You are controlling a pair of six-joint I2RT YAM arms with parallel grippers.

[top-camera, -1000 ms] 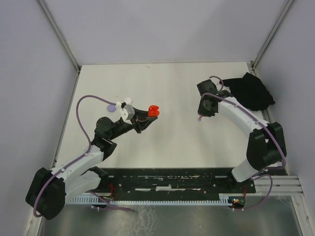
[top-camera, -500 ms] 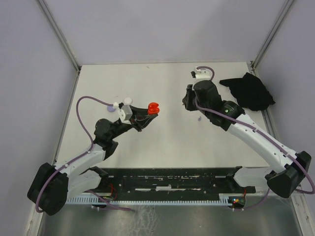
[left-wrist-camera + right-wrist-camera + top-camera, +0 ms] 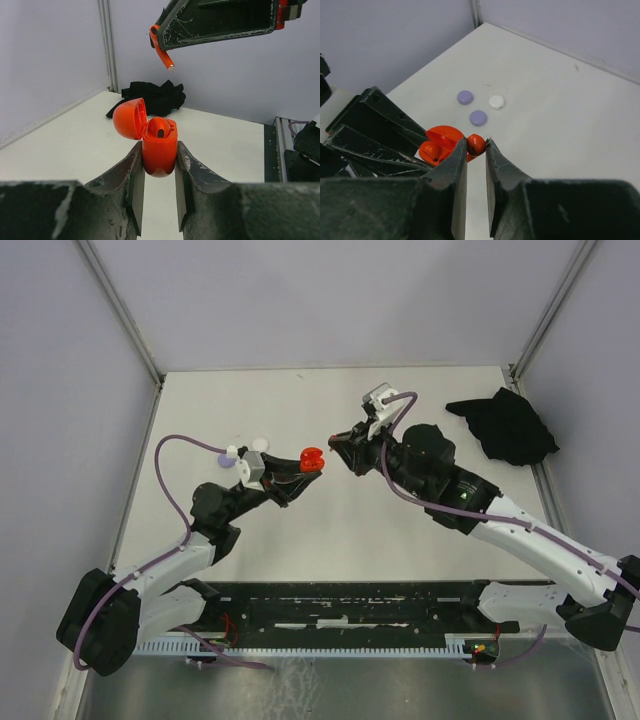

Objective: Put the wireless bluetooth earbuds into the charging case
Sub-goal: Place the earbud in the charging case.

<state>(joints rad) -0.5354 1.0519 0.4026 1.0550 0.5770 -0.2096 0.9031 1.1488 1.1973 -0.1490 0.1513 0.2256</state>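
Jaws gripping: left gripper [image 3: 297, 474] holds open red plastic case [image 3: 159, 148], right gripper [image 3: 476, 151] pinches red hooked earbud [image 3: 161, 50]. Align stem above case, lower slowly.

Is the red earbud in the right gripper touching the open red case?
Apart. The left wrist view shows the red earbud hanging above the open red case, with a clear gap between them.

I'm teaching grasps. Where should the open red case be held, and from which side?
Grip the case low, coming in level from the side, as the left gripper does: its lid stands open above, so the top is left free.
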